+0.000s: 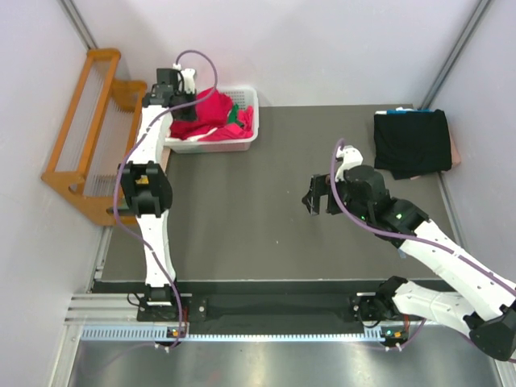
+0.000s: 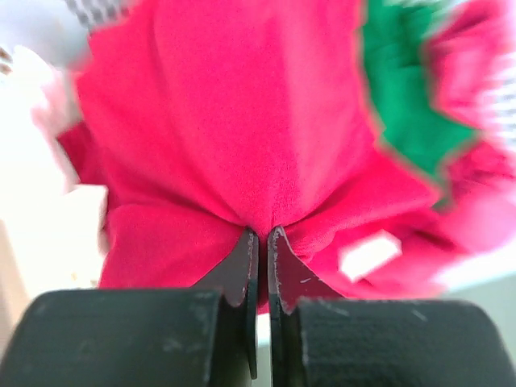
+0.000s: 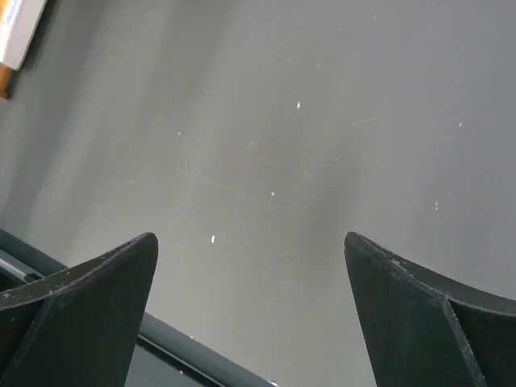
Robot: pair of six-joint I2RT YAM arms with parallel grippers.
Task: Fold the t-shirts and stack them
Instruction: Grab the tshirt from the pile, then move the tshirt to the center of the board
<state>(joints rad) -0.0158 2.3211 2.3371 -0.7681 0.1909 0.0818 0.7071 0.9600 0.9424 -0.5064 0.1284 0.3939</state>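
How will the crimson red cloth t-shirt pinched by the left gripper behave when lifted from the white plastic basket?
Probably floppy: the crimson red cloth t-shirt puckers into folds at the left gripper, so it should drape. It lies against the green cloth, which might drag along.

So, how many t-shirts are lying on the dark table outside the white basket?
1: a folded black cloth t-shirt at the far right corner of the dark grey table. Others may be hidden beneath it. The remaining crumpled red ones sit in the white plastic basket.
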